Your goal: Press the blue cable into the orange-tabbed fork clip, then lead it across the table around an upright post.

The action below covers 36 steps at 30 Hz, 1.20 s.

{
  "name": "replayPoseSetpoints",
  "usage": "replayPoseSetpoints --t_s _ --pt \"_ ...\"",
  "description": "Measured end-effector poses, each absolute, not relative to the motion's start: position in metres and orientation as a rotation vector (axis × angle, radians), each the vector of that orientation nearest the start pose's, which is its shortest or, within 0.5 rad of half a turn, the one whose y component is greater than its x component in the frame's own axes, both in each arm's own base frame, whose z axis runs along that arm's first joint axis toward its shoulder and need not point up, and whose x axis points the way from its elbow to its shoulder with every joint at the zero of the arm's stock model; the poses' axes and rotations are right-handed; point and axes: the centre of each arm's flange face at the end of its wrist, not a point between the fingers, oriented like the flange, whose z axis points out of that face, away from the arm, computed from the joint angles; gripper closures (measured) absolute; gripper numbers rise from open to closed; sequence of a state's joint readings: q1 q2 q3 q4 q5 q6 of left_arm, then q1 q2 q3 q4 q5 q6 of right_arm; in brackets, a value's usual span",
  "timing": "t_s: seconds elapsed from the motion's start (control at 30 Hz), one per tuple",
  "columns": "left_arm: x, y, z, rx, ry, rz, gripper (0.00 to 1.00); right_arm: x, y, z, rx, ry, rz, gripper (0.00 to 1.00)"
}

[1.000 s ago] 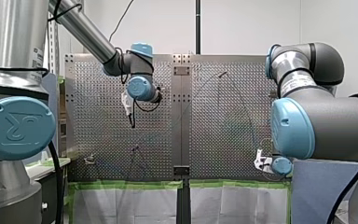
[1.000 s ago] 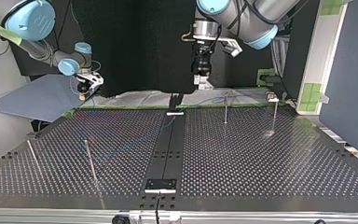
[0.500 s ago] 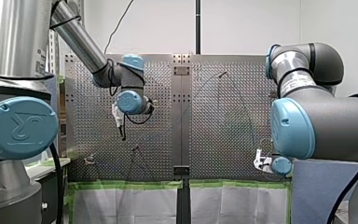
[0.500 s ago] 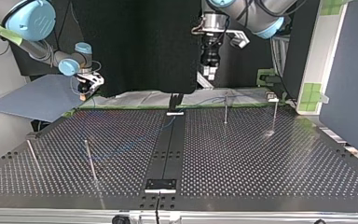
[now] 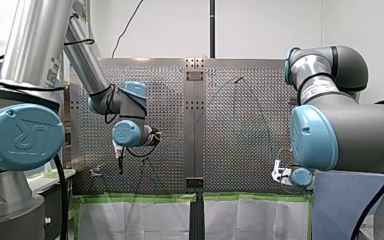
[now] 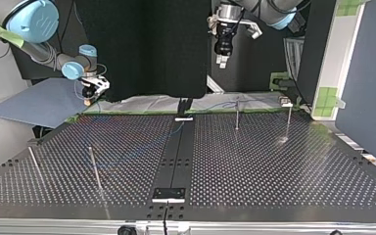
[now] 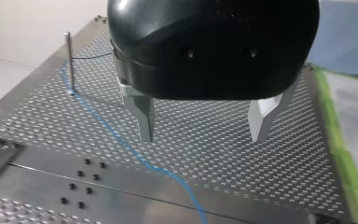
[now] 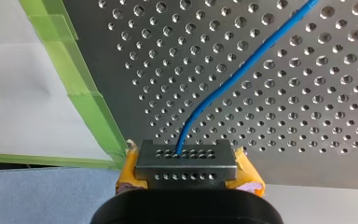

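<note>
The blue cable (image 8: 233, 79) lies on the perforated table and ends between the yellow pads of my right gripper (image 8: 185, 161), which is shut on it at the table's near edge (image 5: 278, 172). My left gripper (image 7: 203, 133) hangs above the plate with its metal fingers (image 7: 142, 116) wide apart and nothing between them. Under it the blue cable (image 7: 121, 140) runs from an upright post (image 7: 68, 60) past one finger. In the front view my left gripper (image 5: 119, 161) is above and right of the small fork clip (image 5: 96, 171). The top view shows it high up (image 6: 221, 59).
Thin upright posts stand on the plate (image 6: 237, 115) (image 6: 289, 121) (image 6: 94, 166) (image 6: 34, 164). A dark centre strip (image 6: 176, 156) splits the table. Green tape (image 8: 88, 93) lines the near edge by my right gripper. A blue-grey sheet (image 6: 39, 105) lies beyond that edge.
My left arm has swung toward the front view's left and down toward the near edge, and its gripper has risen in the top view. My right arm has not moved.
</note>
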State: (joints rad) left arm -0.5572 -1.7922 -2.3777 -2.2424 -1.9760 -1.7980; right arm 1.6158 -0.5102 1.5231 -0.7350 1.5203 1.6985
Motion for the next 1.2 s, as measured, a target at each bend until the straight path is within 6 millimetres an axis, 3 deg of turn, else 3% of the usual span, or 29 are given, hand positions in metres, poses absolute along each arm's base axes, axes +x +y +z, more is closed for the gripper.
replayPoseSetpoints --t_s 0.23,1.2 --pt "0.255 -0.27 0.114 -0.002 1.702 -0.263 0.0 0.168 -0.64 -0.086 1.417 -1.477 1.218 1.0" --pt "0.27 -0.279 0.127 0.003 1.555 -0.327 0.0 0.174 -0.638 -0.085 1.443 -1.469 1.227 1.0"
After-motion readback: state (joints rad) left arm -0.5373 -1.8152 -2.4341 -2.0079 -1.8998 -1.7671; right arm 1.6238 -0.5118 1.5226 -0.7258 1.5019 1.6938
